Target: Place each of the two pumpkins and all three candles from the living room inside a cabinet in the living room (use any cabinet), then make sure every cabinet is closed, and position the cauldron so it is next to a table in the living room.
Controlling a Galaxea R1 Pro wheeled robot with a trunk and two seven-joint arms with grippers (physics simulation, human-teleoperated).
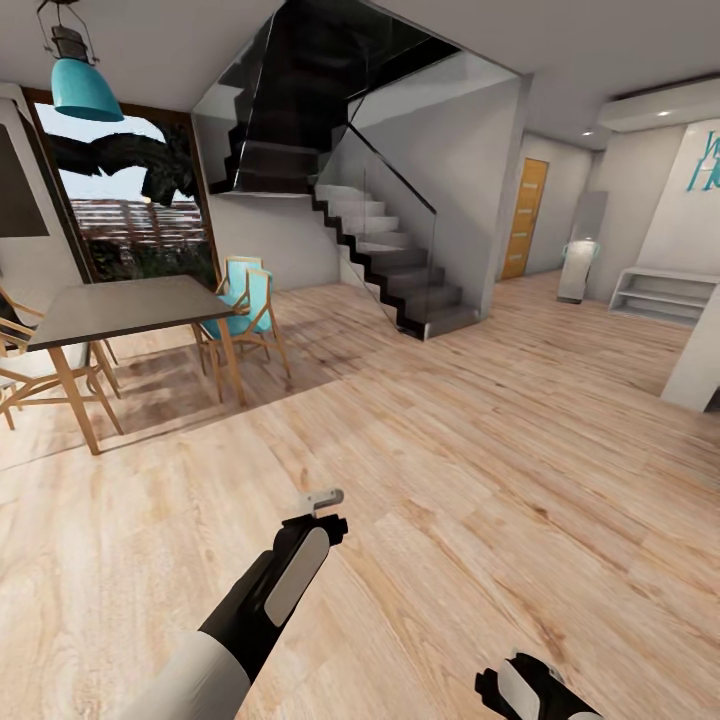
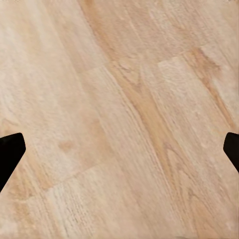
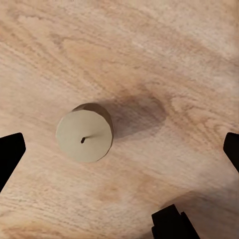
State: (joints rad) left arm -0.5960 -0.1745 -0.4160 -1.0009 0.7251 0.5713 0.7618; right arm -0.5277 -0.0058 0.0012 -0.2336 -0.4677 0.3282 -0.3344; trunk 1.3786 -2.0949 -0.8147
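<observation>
One candle (image 3: 84, 135), a stubby olive-tan cylinder with a small wick, stands upright on the wooden floor, seen from above in the right wrist view. My right gripper (image 3: 122, 149) hangs open above it. The candle sits off to one side of the middle, clear of both dark fingertips (image 3: 11, 152). My left gripper (image 2: 119, 149) is open over bare floor planks. In the head view the left gripper (image 1: 325, 498) reaches forward low over the floor. The right arm's wrist (image 1: 530, 690) shows at the bottom edge. Pumpkins, cabinet and cauldron are out of view.
A grey-topped dining table (image 1: 120, 305) with wooden chairs (image 1: 245, 310) stands at the left, before a large window. A dark staircase with glass railing (image 1: 395, 255) rises at centre back. White low shelves (image 1: 665, 295) stand at right. A dark shape (image 3: 169, 224) shows near the candle.
</observation>
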